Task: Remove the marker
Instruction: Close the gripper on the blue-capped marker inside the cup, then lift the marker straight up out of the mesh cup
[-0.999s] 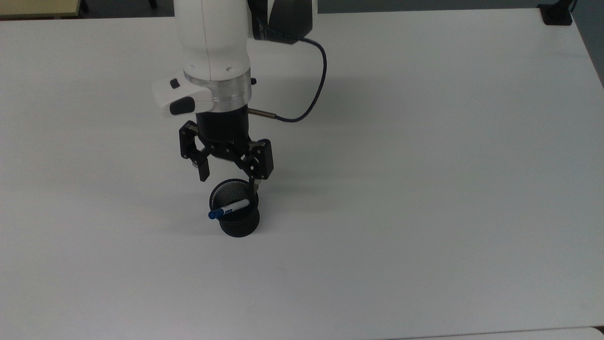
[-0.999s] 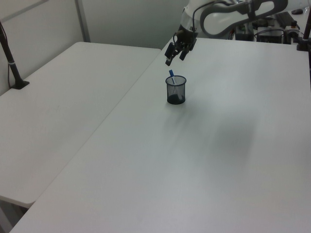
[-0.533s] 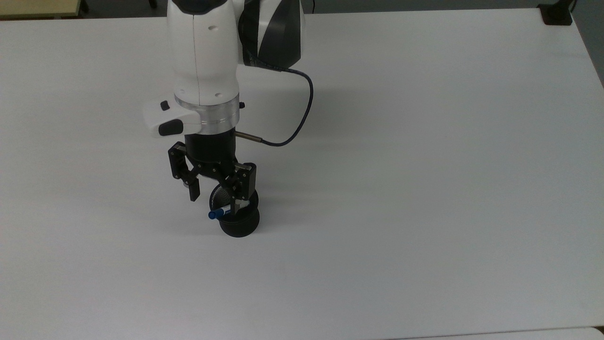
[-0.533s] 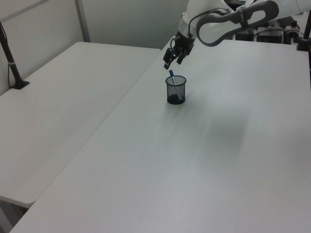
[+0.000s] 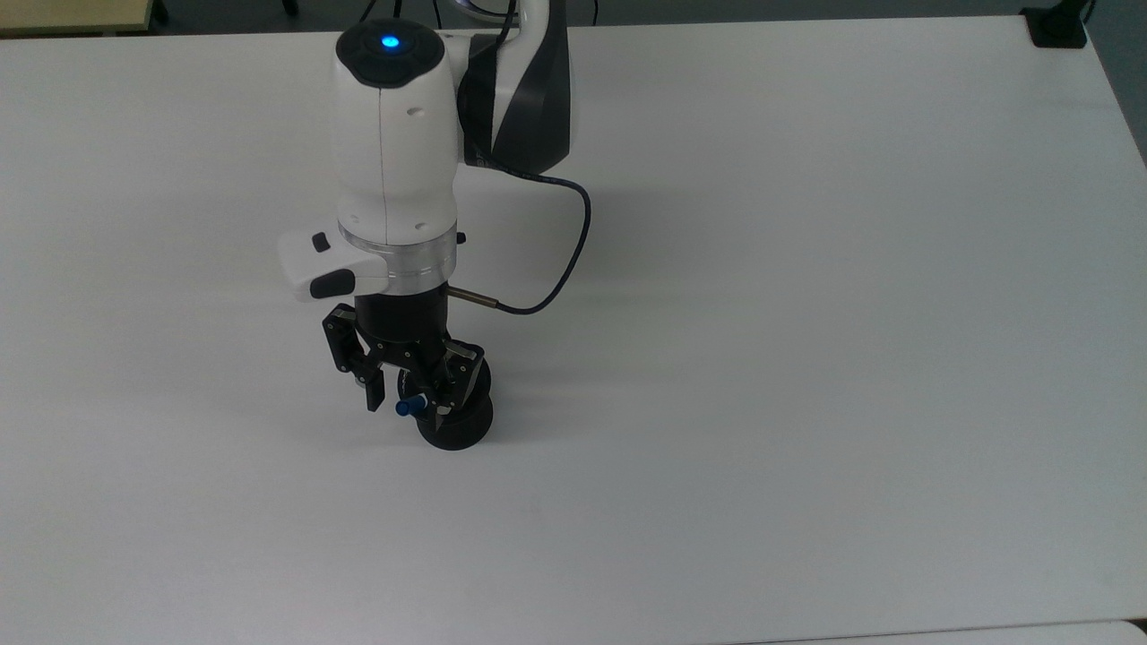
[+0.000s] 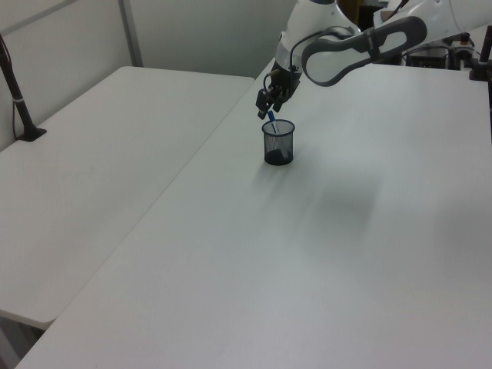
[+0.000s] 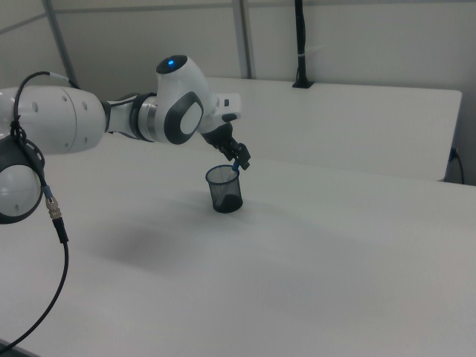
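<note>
Marker point(image 5: 408, 408) looks light, stiff and kinda slick; open hand point(image 5: 401, 400) straddles its blue cap above the cup point(image 5: 459, 428), grab there.

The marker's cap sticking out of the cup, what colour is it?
Blue; the marker cap shows best in the top view.

A white robot arm reached down over a white bench point(image 6: 323, 246). Its black gripper point(image 6: 268, 100) hung just above a black mesh cup point(image 6: 278, 141), where a marker point(image 6: 272, 121) leaned, blue tip above the rim.
</note>
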